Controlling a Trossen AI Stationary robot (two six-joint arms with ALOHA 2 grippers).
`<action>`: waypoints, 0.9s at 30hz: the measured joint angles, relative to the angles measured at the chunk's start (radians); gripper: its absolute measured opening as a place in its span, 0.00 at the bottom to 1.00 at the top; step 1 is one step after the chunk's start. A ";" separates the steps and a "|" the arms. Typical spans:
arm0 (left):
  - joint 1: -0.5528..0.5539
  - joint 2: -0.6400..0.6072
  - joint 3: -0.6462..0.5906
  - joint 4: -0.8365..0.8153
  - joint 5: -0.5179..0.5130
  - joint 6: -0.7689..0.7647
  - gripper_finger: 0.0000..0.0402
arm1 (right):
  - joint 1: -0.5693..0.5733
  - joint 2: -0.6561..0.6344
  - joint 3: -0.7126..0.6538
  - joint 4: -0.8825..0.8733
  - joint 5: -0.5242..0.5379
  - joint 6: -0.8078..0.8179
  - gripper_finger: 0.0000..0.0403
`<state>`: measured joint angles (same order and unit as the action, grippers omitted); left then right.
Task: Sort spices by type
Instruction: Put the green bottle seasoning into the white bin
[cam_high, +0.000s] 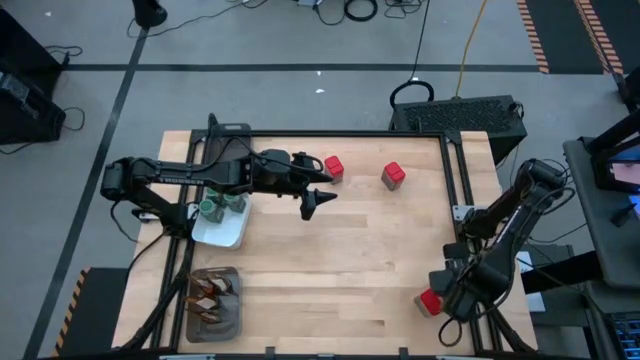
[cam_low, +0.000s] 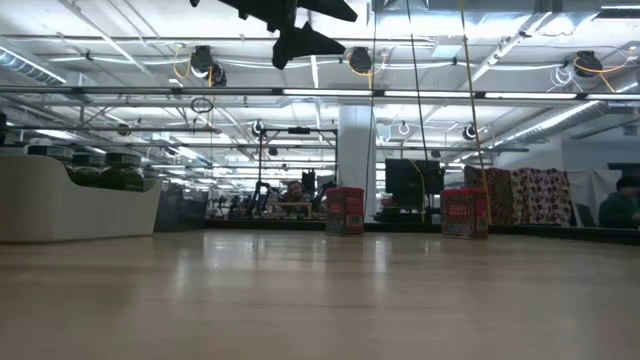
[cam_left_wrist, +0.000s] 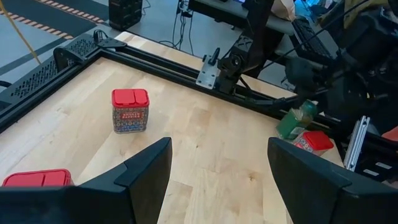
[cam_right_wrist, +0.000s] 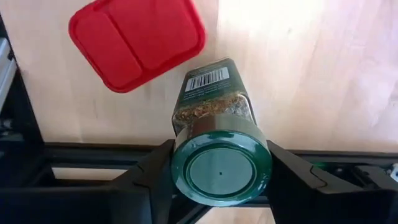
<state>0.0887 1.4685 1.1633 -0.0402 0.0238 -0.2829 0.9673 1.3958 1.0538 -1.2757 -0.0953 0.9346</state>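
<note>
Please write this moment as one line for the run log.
right pincer: closed on green-lid jar, beside red box at table's near right corner | left pincer: open, above table near two red boxes

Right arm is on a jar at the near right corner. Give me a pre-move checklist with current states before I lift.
1. Green-lidded jar sits between the right gripper fingers: ok.
2. Firm grip: cannot tell.
3. Neighbouring red box separate from the jar: ok.
4. Left gripper open, empty, hovering mid-table away from the right arm: ok.
5. White dish already holding jars: ok; spare room: cannot tell.
6. Two red boxes at the far edge, unsorted: not ok.
</note>
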 joint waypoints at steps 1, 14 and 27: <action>0.000 0.000 0.000 0.000 0.000 0.000 0.66 | -0.004 -0.012 0.000 -0.007 0.004 0.009 0.45; -0.002 0.000 0.000 0.001 0.031 -0.026 0.66 | -0.234 -0.133 0.000 -0.028 0.023 -0.126 0.45; -0.068 0.000 0.000 -0.031 0.036 -0.052 0.66 | -0.662 -0.085 0.001 0.261 0.019 -0.521 0.45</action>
<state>0.0210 1.4685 1.1633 -0.0711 0.0597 -0.3349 0.3053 1.3109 1.0550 -1.0149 -0.0758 0.4137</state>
